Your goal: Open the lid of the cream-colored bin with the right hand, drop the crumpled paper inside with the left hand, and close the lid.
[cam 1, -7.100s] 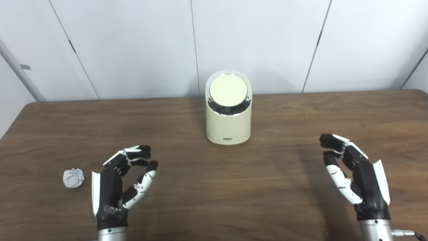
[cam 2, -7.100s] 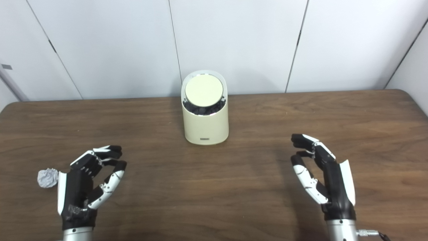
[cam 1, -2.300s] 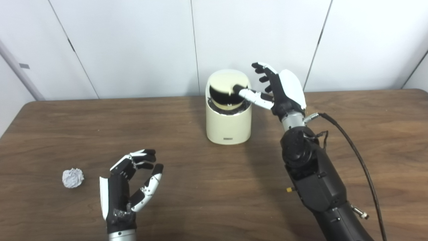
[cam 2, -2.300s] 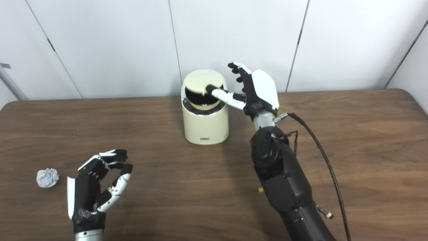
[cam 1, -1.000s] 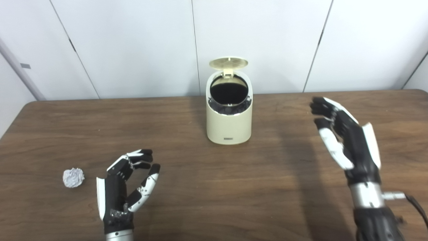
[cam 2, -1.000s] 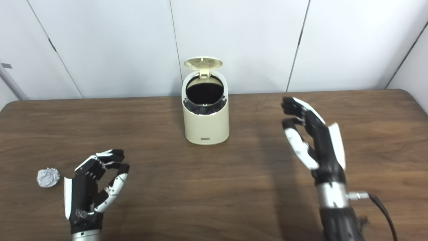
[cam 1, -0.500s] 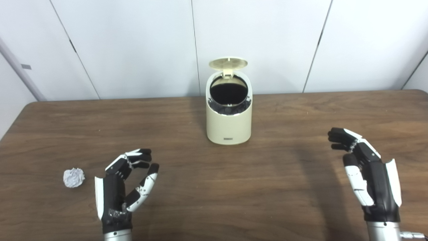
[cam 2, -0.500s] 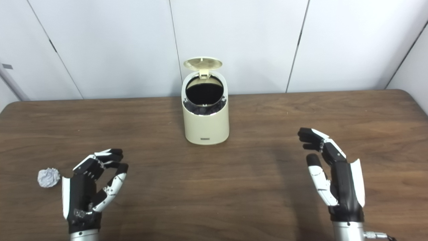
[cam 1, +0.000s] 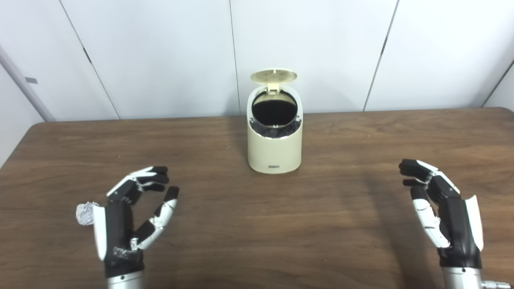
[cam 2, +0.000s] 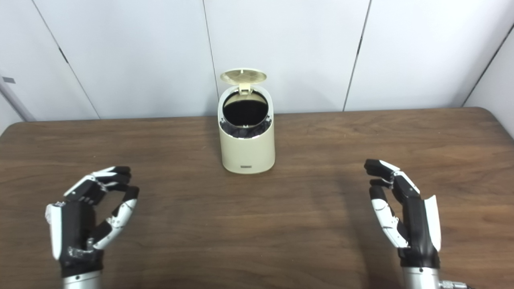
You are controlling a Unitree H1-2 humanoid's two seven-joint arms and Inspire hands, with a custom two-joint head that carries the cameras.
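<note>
Table [cam 1: 241,224] looks like dark matt wood grain; bin [cam 1: 274,150] smooth cream plastic with a shiny metal rim; paper [cam 1: 83,213] rough, crinkly.

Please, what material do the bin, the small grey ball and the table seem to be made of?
Bin: probably plastic, cream, smooth and slightly glossy, with a shiny metallic-looking ring around the opening; its lid stands open.
Small ball: crumpled paper, pale grey, matte, with sharp creases; partly hidden behind the left hand.
Table: dark brown wood grain, low sheen; solid wood or laminate, I cannot tell.
</note>
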